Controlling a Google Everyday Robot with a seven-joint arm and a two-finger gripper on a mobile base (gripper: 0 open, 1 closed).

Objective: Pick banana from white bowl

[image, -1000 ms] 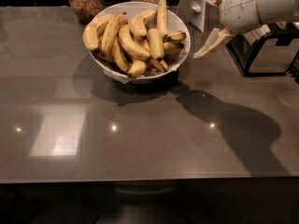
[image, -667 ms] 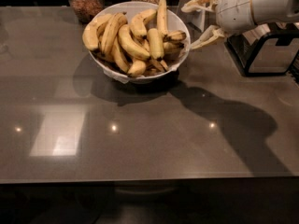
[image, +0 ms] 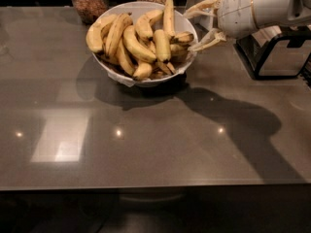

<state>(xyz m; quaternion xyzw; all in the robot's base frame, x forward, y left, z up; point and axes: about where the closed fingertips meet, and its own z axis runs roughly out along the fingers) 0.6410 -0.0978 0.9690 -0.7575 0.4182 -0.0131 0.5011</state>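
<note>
- Gripper [image: 191, 29] is hanging at the right rim of the bowl [image: 130, 7], with the arm sitting along the top right of the frame.
- Jaws are standing wide apart and holding nothing. One finger is sitting over the rim near the back and the other over it lower down, so they look to be both at the bowl's right edge.
- Banana [image: 168, 14] is my pick for the target: long, slim, leaning upright at the back right of the pile and poking above the rim. It is lying in the bowl, ungrasped, just beside the upper finger.
- Step, as I'm reading it: the approach is nearly done and the grasp has not started.
- Risks I'm seeing:
  - With the jaws at the rim, closing here is likely clamping bowl wall, not fruit, and a lift is then tipping the whole pile onto the bench [image: 146, 149].
  - The pile is packed tight with bananas touching all round, so the jaws are likely catching two, or the blotchy one [image: 182, 37] by the rim instead.
  - The target is leaning on its neighbours, so a nudge is probably toppling it deeper into the pile.
  - The bowl is standing loose, so a sideways push is sliding it toward the jars [image: 90, 1] behind.
  - The skin is smooth and curved, so an off-centre pinch is risking a slip.
</note>
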